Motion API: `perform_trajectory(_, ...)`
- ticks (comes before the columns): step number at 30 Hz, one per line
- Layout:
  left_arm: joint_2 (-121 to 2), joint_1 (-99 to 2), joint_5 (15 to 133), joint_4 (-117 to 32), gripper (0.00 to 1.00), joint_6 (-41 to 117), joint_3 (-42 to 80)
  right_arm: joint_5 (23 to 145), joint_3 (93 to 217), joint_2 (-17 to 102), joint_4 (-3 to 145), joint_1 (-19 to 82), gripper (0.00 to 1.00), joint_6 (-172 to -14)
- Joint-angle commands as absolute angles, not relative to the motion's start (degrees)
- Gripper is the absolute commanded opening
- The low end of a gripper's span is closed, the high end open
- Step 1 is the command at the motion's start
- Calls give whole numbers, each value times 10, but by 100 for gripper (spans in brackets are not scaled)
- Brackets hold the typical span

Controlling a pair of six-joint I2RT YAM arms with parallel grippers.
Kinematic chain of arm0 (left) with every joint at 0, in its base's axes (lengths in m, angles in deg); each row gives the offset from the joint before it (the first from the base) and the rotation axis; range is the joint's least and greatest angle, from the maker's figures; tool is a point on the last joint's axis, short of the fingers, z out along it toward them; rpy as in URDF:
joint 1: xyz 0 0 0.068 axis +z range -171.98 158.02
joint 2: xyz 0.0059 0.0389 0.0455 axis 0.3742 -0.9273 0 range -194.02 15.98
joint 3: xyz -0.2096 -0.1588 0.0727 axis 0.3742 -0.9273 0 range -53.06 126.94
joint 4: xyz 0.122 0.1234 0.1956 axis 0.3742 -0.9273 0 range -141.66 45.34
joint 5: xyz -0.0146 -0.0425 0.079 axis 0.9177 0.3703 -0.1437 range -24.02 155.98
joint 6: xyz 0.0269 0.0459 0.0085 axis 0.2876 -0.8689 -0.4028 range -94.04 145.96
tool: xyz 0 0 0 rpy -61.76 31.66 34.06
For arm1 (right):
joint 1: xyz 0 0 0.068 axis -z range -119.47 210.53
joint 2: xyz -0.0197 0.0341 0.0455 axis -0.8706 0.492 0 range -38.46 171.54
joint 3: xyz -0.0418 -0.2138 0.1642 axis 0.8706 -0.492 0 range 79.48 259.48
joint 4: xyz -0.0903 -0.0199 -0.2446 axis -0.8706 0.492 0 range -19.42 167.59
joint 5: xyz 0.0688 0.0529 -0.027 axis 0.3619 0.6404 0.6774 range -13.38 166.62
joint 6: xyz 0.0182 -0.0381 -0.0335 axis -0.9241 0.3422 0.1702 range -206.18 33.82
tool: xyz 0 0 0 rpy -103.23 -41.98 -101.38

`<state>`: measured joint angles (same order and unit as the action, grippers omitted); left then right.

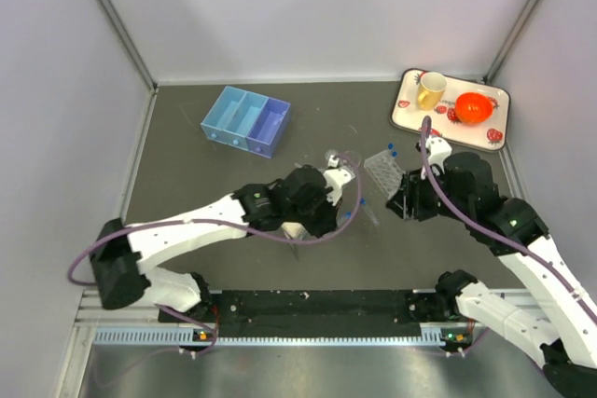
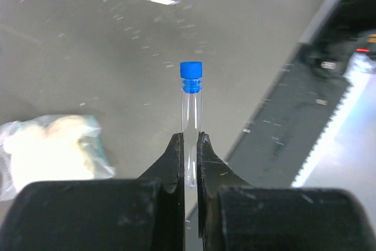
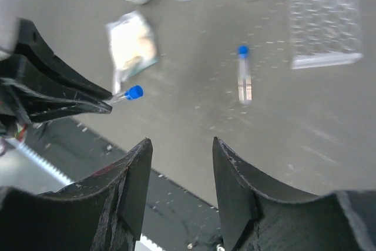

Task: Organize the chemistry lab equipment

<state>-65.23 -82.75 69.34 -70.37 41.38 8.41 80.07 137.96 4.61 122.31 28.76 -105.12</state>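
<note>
My left gripper [image 2: 190, 139] is shut on a small clear blue-capped tube [image 2: 191, 101], which sticks out past the fingertips above the table; the right wrist view shows that tube [image 3: 128, 94] too. A small bag of white material [image 2: 50, 151] lies just to its left. A second tube [image 3: 244, 76] lies on the table near the clear plastic tube rack [image 3: 323, 19]. My right gripper [image 3: 181, 142] is open and holds nothing, hovering beside the rack [image 1: 382, 172]. Tiny clear beakers [image 1: 340, 157] stand at mid-table, and the blue three-compartment tray [image 1: 245, 120] sits at the back left.
A white strawberry-patterned tray [image 1: 494, 123] at the back right carries a yellow mug [image 1: 430, 90] and an orange bowl [image 1: 474, 107]. The black mounting rail [image 1: 308, 305] runs along the near edge. Grey walls enclose the table on three sides.
</note>
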Motion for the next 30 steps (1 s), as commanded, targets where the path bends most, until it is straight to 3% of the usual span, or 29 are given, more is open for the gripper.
perform_trajectory(1,-565,-823,884,-678,0,432,64,987,1374,27,1153,284,46,-1036)
perform_trajectory(7,-485,-814,1019,-594,0,464,22,1123,1361,12,1105,282,48,-1047)
perform_trajectory(14,-439,-793,1080,-539,0,491,-1,1220,1345,12,1036,283,49,-1087)
perform_trajectory(30,-441,-773,1145,-469,0,524,-13,1207,1319,22,970,204,49,-1133)
